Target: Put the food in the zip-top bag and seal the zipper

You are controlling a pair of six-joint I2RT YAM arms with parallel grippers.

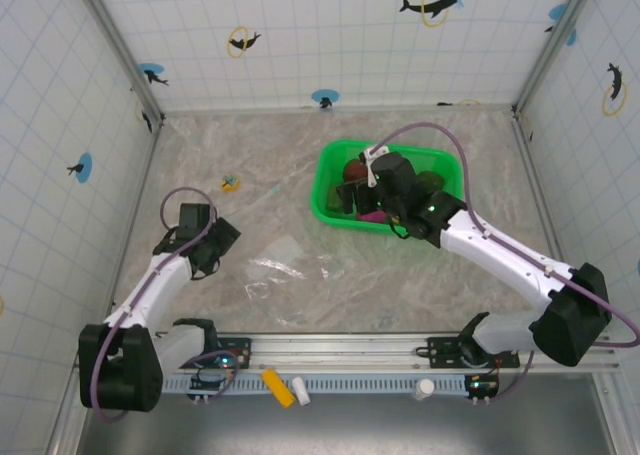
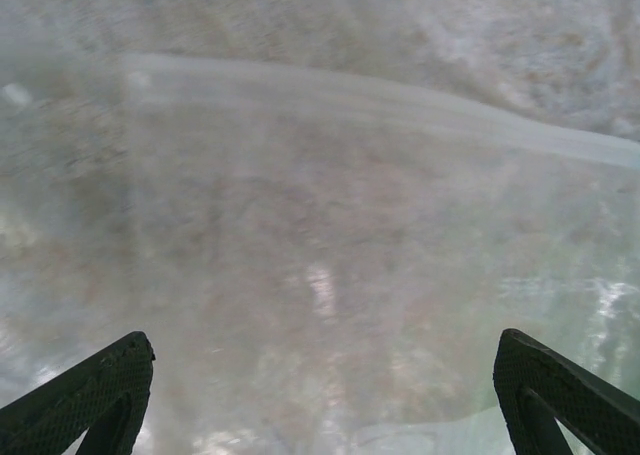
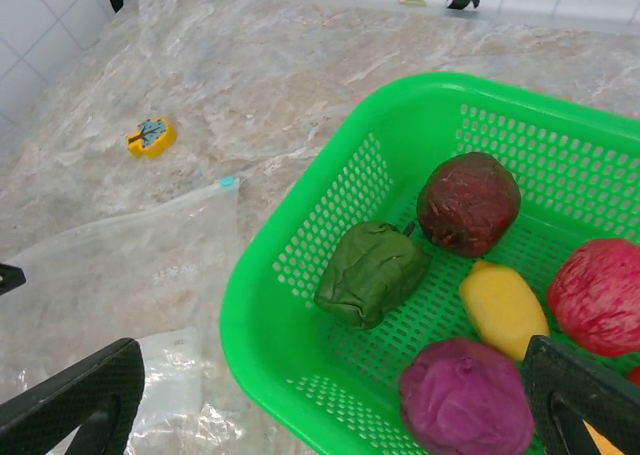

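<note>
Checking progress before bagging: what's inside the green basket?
In the green basket lie a dark green vegetable, a maroon piece, a yellow piece, a purple piece and a red fruit. A finger of the right gripper hides part of it.

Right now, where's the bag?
Top view: the bag lies flat left of centre, beside the near-left side of the green basket, with the yellow trinket beyond it.

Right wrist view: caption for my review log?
Toy food in the green basket; clear zip-top bag flat on the table alongside.
</note>
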